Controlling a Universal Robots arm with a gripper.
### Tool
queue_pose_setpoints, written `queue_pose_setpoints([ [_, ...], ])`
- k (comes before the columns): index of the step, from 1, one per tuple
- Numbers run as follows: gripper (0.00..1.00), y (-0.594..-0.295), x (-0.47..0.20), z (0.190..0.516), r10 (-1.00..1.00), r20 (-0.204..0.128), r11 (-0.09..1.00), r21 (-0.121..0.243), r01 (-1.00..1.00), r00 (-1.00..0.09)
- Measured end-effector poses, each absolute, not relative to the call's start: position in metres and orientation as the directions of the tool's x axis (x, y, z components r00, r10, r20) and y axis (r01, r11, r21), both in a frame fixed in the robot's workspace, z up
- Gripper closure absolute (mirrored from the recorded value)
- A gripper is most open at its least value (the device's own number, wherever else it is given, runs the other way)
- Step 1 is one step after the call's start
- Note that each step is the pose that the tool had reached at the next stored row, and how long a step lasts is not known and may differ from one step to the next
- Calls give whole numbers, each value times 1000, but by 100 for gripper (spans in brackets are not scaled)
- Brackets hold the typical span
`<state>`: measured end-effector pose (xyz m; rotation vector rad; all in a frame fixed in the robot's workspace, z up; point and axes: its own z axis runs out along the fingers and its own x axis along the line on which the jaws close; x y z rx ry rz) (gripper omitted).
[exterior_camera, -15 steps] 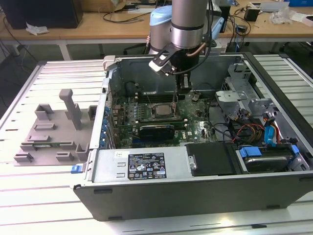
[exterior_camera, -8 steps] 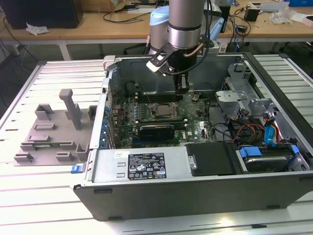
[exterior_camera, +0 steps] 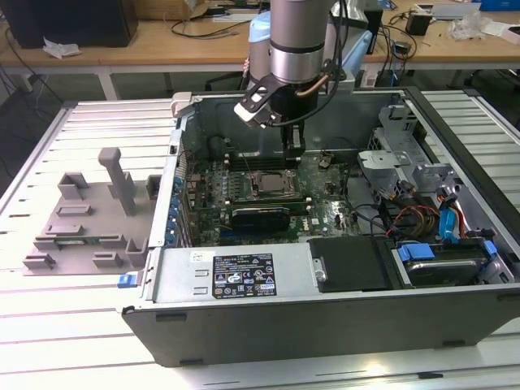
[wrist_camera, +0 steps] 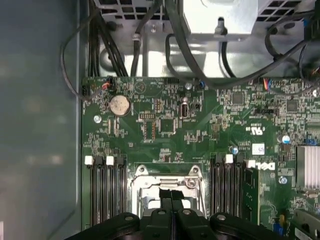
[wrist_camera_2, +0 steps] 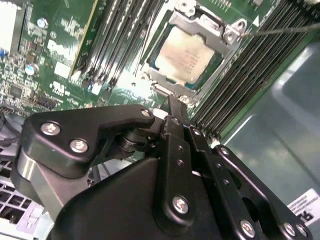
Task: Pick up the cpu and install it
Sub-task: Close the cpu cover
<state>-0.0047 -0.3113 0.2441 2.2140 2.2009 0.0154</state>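
A pale slatted metal table (exterior_camera: 49, 341) forms the work surface, with glare from the light along its near edge. Behind it a light wooden bench (exterior_camera: 162, 45) on white legs (exterior_camera: 106, 81) carries loose cables (exterior_camera: 203, 24) and a black box (exterior_camera: 73, 20), possibly a computer tower. The floor (exterior_camera: 20, 106) beneath is dark.
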Motion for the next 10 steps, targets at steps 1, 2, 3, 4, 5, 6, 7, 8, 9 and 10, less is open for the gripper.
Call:
queue_pose_setpoints([
  [1,89,-311,-5,243,1000,-7,-6,21,1000,6],
  [2,89,-311,-7,241,1000,-7,-6,21,1000,6],
  [3,89,-311,-10,239,1000,-7,-6,21,1000,6],
  [4,89,-311,-14,237,1000,-7,-6,21,1000,6],
  [5,89,-311,-18,236,1000,-7,-6,21,1000,6],
  [6,89,-311,-22,235,1000,-8,-6,21,1000,6],
  [7,89,-312,-24,234,1000,-8,-6,21,1000,6],
  [8,89,-312,-26,234,1000,-8,-6,21,1000,6],
  [9,89,-312,-28,233,1000,-8,-6,20,1000,6],
  [10,89,-312,-29,232,1000,-7,-6,20,1000,6],
])
